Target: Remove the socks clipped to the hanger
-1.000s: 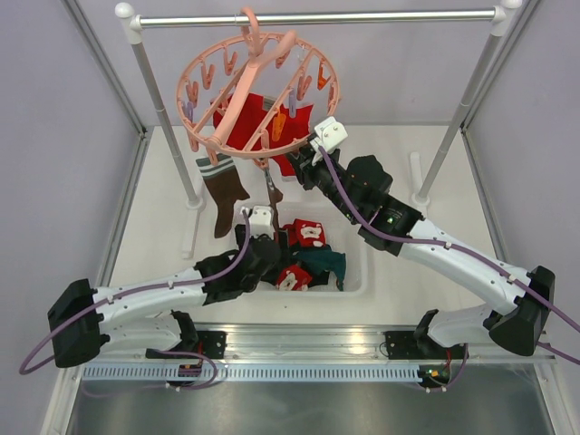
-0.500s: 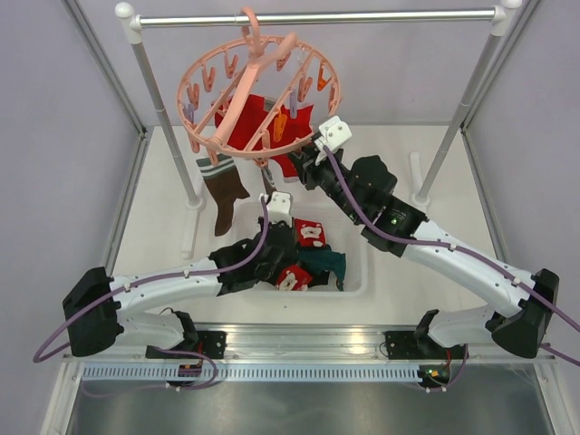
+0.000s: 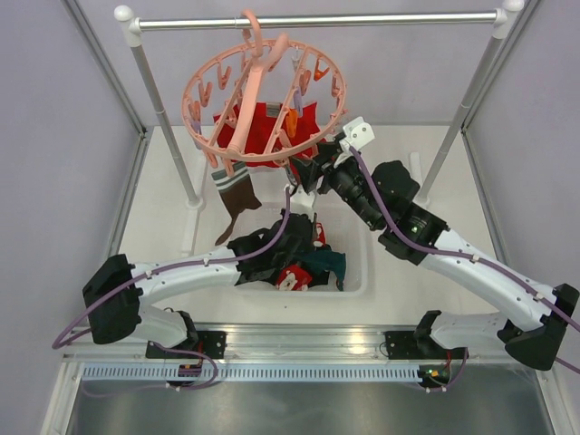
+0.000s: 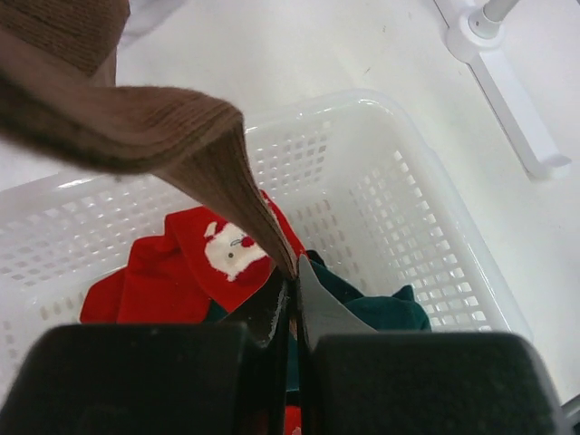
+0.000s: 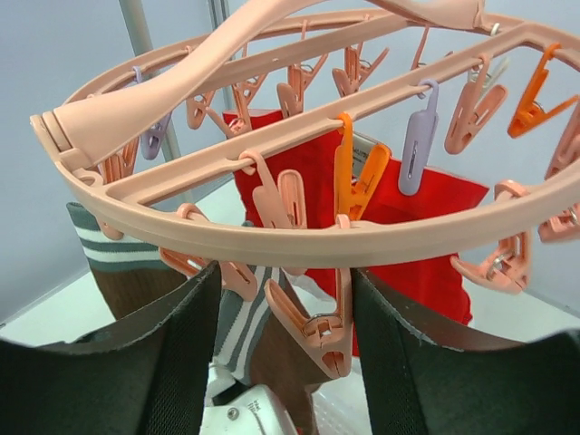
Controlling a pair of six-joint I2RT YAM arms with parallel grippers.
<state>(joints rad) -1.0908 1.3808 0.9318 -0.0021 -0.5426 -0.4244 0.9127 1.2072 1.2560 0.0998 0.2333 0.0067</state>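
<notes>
A white perforated plastic basket (image 3: 355,258) sits on the white table (image 3: 154,236), toward its near edge. Behind the basket, a grey metal rail (image 3: 362,16) spans 2 upright posts (image 3: 161,118) on white feet (image 4: 507,82).

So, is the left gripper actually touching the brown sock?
Touching. The left wrist view shows the end of the brown sock pinched between the closed jaws of the left gripper.

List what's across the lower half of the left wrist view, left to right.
Red Santa sock → left gripper, shut on the brown sock → dark teal sock → right wall of the basket.
</notes>
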